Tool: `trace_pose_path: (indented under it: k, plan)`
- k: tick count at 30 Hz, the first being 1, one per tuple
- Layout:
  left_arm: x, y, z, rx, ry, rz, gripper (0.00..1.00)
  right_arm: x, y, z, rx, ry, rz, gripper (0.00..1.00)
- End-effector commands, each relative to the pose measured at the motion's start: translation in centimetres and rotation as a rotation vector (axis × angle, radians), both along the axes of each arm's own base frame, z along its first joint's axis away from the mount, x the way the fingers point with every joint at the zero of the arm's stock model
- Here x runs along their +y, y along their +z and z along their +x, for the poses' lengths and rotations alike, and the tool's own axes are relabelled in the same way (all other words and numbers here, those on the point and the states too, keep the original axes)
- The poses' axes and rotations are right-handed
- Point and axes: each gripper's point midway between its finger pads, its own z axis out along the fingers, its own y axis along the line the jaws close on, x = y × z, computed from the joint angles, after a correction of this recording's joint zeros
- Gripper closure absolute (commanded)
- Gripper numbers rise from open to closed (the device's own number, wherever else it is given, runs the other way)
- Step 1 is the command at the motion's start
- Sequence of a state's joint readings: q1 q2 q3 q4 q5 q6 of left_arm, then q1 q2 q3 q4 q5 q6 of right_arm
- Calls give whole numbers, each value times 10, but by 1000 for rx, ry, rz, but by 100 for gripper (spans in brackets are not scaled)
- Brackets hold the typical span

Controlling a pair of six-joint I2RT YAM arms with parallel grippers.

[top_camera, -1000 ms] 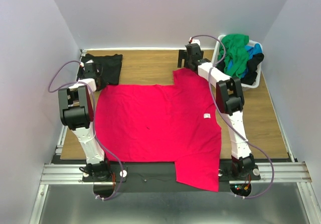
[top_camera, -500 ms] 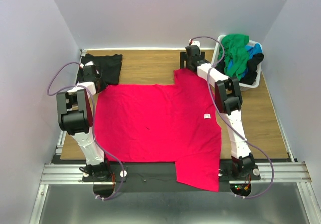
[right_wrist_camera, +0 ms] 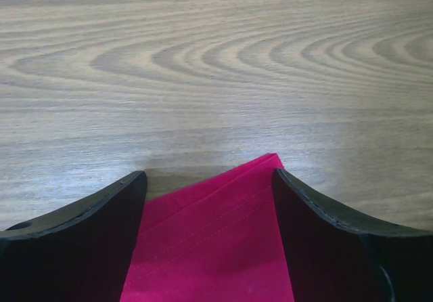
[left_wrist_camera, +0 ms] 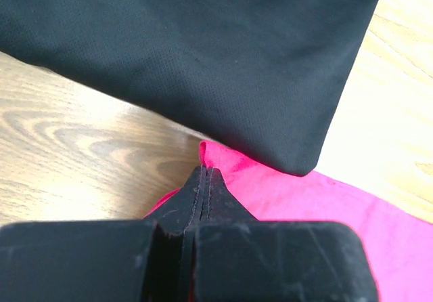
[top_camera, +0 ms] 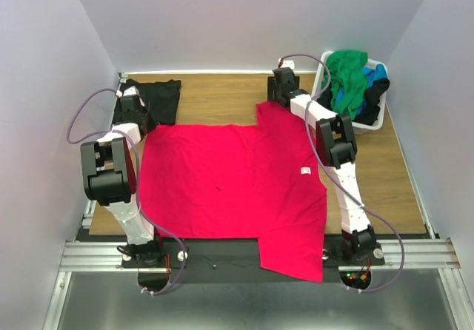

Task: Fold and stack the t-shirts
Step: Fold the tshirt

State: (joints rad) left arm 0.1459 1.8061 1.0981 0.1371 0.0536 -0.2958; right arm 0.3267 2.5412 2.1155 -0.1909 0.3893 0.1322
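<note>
Top external: black cloth t-shirt (top_camera: 159,97) folded; large pinkish-red cloth t-shirt (top_camera: 229,182) unfolded, left tool (left_wrist_camera: 204,180) pinching it, right tool (right_wrist_camera: 208,175) released astride.

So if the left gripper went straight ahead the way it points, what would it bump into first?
Probably the black shirt. The left gripper, shut on a corner of the red shirt, points at its near edge. Height is hard to judge, so it might slide over the top.

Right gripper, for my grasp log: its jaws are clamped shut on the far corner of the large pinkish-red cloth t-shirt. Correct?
No. The right wrist view shows the right gripper with jaws open, one finger either side of the far corner of the large pinkish-red cloth t-shirt, not clamped on it.
</note>
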Motion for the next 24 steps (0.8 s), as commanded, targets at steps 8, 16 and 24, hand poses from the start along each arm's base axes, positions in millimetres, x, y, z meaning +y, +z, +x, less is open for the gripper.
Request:
trace_pose_path:
  k: [8,16,24]
  plan:
    - [-5,29,1,-91,-27,6,100,-16,20,-23,-3,-77,29,65]
    - [-5,30,1,-94,-27,3,100,-23,30,-20,-26,-100,3,100]
    - [-10,45,-4,-133,-45,-8,100,-14,86,-21,-104,-70,76,99]
